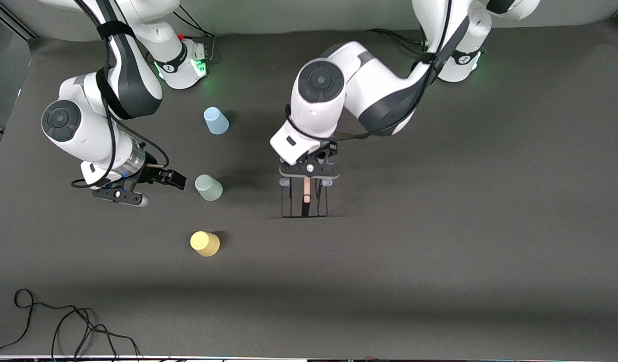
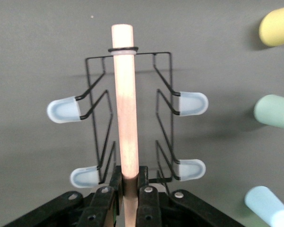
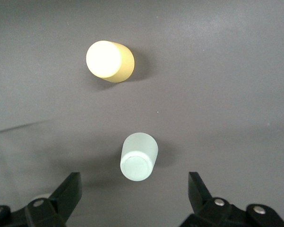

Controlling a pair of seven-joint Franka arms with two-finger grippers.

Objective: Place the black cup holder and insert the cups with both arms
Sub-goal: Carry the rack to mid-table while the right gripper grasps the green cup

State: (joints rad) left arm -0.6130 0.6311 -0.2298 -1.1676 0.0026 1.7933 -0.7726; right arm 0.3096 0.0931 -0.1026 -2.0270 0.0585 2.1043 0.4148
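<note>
The black cup holder (image 1: 304, 201) hangs upright above mid-table. My left gripper (image 1: 309, 170) is shut on its wooden rod handle (image 2: 125, 104) from above, the fingers (image 2: 114, 182) clamping the rod partway along. Four blue-capped prongs (image 2: 193, 103) show in the left wrist view. Three cups stand upside down toward the right arm's end: light blue (image 1: 216, 120), pale green (image 1: 208, 187), yellow (image 1: 205, 244). My right gripper (image 1: 120, 196) is open and empty over the table beside the green cup (image 3: 139, 156). The yellow cup (image 3: 109, 60) shows past it.
Black cables (image 1: 62, 327) lie on the dark mat (image 1: 439, 251) at the corner nearest the front camera, toward the right arm's end. The cups also show in the left wrist view: yellow (image 2: 276, 26), green (image 2: 274, 111), blue (image 2: 268, 206).
</note>
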